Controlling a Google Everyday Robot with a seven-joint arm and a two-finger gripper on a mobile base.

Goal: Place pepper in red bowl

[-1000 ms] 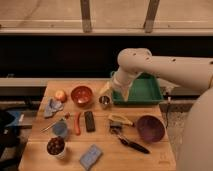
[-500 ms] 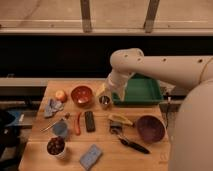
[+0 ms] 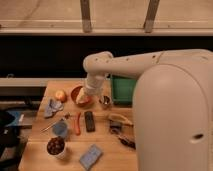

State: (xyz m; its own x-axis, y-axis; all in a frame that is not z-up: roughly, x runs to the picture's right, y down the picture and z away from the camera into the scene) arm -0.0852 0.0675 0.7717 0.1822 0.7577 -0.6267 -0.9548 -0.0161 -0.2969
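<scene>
One pepper (image 3: pixel 77 123), ungrasped, lower left of centre.
Gripper (image 3: pixel 84 98) hung over red bowl (image 3: pixel 73 92), jaws apart, empty; approach step, next move likely needed descent onto pepper.

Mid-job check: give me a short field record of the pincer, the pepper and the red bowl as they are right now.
pincer: pincer open, holding nothing, over the round glossy red-orange bowl
bowl: at the far side of the wooden table, partly hidden by the pincer
pepper: slim red-orange chili pepper lying on the table, nearer the camera than the bowl
beside pepper: black rectangular block just to its right in the picture
status: pepper not yet picked up
</scene>
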